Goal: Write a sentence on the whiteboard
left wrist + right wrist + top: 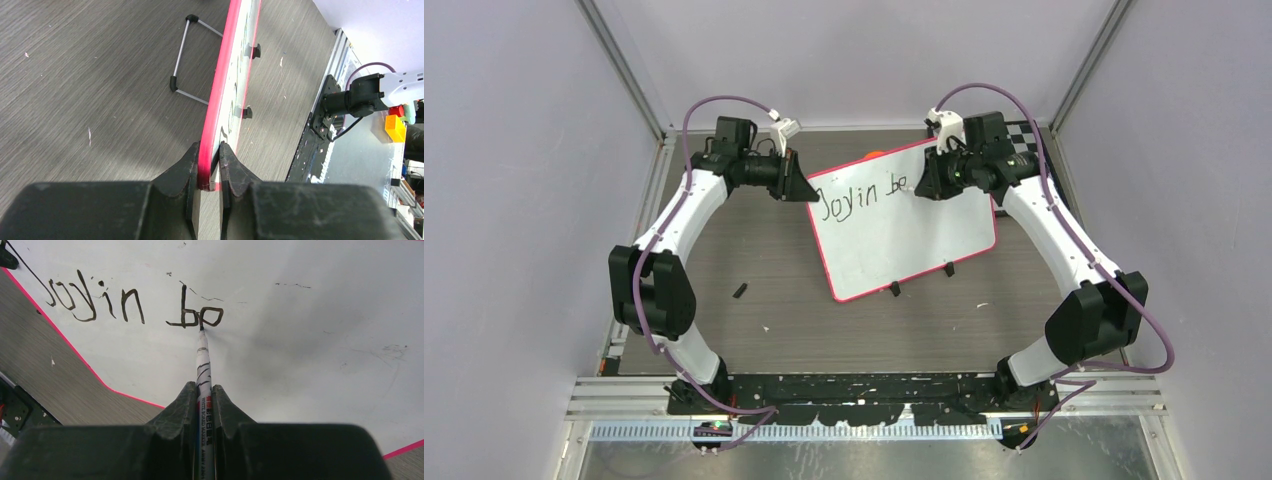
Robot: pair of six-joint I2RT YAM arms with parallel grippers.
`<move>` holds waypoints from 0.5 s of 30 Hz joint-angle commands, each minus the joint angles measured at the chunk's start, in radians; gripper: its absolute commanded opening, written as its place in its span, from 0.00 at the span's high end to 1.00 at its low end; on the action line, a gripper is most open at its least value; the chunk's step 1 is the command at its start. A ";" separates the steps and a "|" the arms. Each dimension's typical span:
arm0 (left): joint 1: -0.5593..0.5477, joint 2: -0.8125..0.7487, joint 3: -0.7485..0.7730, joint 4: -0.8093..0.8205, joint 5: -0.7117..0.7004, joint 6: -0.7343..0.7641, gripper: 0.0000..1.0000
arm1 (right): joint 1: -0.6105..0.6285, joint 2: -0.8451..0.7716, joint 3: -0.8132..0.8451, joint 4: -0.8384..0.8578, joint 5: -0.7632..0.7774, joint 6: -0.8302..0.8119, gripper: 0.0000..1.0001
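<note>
The whiteboard point(904, 230), white with a pink-red rim, lies tilted on the dark table. My left gripper point(809, 187) is shut on its left edge; in the left wrist view the rim point(215, 110) runs up from between the jaws of this gripper point(210, 152). My right gripper point(924, 185) is shut on a white marker point(203, 365), its tip touching the board point(300, 340). The sentence point(135, 302) reads "Joyin be", and the tip rests at the "e". It also shows in the top view as the sentence point(864, 196).
Two black clips point(921, 278) sit on the board's near edge. A wire stand point(185, 60) lies behind the board. A small black piece point(740, 291) lies on the table at left. A checkerboard point(1022, 130) is at the back right.
</note>
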 commanded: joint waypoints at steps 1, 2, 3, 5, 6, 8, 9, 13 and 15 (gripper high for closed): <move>-0.033 -0.011 -0.013 -0.008 -0.073 0.072 1.00 | -0.020 -0.022 0.020 0.003 0.046 -0.029 1.00; -0.033 -0.012 -0.014 -0.008 -0.072 0.072 1.00 | -0.024 -0.022 0.026 -0.003 0.047 -0.032 1.00; -0.033 -0.012 -0.014 -0.007 -0.072 0.072 1.00 | -0.028 -0.022 0.031 -0.008 0.045 -0.035 1.00; -0.033 -0.012 -0.014 -0.007 -0.071 0.070 1.00 | -0.031 -0.023 0.037 -0.019 0.045 -0.042 1.00; -0.033 -0.012 -0.014 -0.007 -0.071 0.070 1.00 | -0.032 -0.023 0.041 -0.023 0.045 -0.045 1.00; -0.033 -0.012 -0.012 -0.006 -0.068 0.069 1.00 | -0.034 -0.025 0.048 -0.029 0.040 -0.047 1.00; -0.033 -0.011 -0.012 -0.006 -0.067 0.069 1.00 | -0.036 -0.029 0.051 -0.030 0.037 -0.046 1.00; -0.033 -0.012 -0.015 -0.006 -0.065 0.068 1.00 | -0.037 -0.043 0.063 -0.028 0.023 -0.041 1.00; -0.034 -0.014 -0.015 -0.005 -0.063 0.068 1.00 | -0.042 -0.045 0.072 -0.023 0.022 -0.036 1.00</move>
